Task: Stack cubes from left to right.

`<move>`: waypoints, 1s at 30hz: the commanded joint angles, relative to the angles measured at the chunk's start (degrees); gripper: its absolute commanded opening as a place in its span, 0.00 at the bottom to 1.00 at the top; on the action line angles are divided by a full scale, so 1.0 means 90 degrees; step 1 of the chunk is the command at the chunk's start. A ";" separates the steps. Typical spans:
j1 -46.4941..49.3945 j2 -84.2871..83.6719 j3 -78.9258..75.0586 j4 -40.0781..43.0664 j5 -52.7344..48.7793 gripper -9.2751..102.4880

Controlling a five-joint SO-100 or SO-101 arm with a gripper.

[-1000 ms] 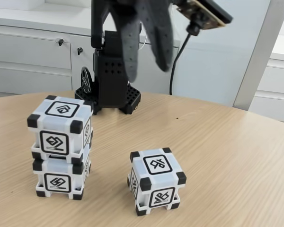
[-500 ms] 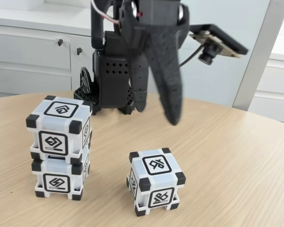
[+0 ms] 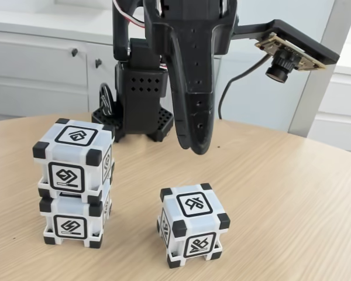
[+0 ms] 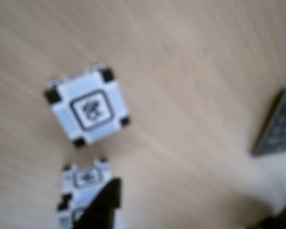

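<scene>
On the light wooden table (image 3: pixel 292 193) two of the white plastic cubes with black corner blocks already sit one on the other at the left of the fixed view: the upper stacked cube (image 3: pixel 75 158) rests on the lower stacked cube (image 3: pixel 73 218), their edges roughly in line. The third, a lone white cube with black corners (image 3: pixel 193 223), stands by itself on the table to the right of the stack, well apart from it. In the blurred wrist view the lone cube (image 4: pixel 87 110) lies left of the centre and the stack shows at the bottom edge.

The step in hand appears to be fetching the lone cube for the top of the stack. The black two-finger gripper (image 3: pixel 194 140) hangs above the table, behind and above that cube, touching nothing. To do this well, the arm should come over the cube's middle, turn so the jaws meet two flat opposite faces rather than the corners, and descend straight. The grip should sit low enough to hold the cube level, since the stack is two high and a tilted placement could topple it.

The jaws hold nothing. In the fixed view the fingers overlap into one dark shape, and the wrist view is too blurred, so how far apart they stand cannot be told.
</scene>
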 commanded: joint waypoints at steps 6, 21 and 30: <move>0.0010 -0.1045 -0.0049 0.0527 -0.0049 0.43; 0.0000 -0.2090 -0.0078 0.0430 -0.0986 0.43; 0.0000 -0.2432 -0.0088 0.0098 -0.1436 0.43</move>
